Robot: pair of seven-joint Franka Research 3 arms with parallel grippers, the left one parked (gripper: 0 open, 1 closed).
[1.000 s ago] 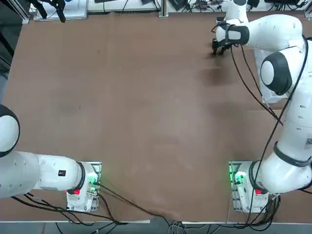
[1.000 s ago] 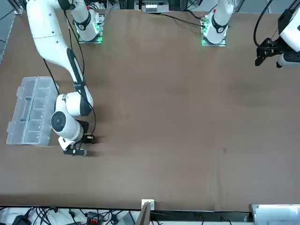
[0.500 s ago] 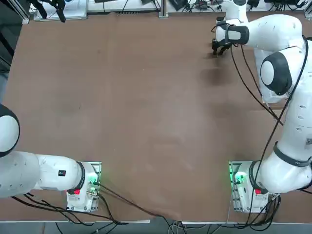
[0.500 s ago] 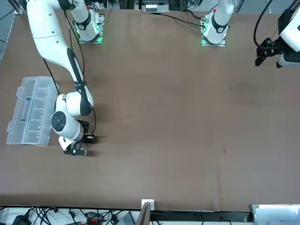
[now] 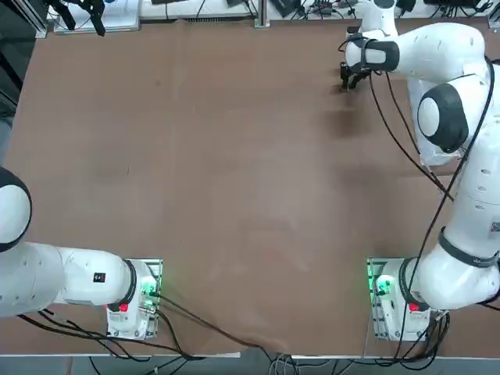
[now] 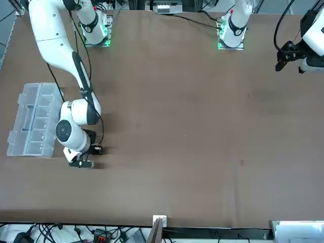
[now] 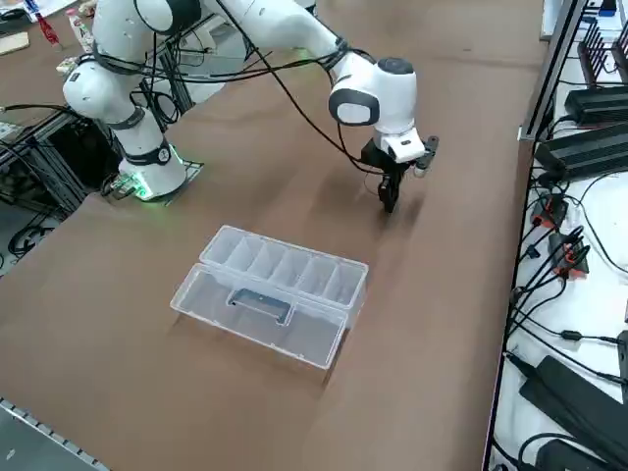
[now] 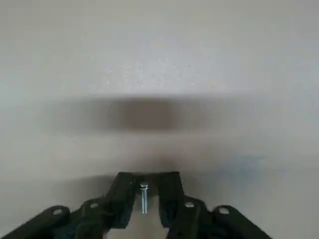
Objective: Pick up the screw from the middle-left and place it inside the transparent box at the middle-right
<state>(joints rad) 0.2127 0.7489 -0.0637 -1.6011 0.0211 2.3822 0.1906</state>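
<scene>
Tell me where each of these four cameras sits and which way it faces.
Top view: overhead, looking down the robot's way; both arm bases show at the bottom, right hand far right.
Front view: across the table, facing the robot; right hand beside the transparent box.
Right side view: raised at the robot's right, looking diagonally over the open box and hand.
Right wrist view: on the wrist, looking at its fingers closing around the screw.
Front and side views share box and hand.
</scene>
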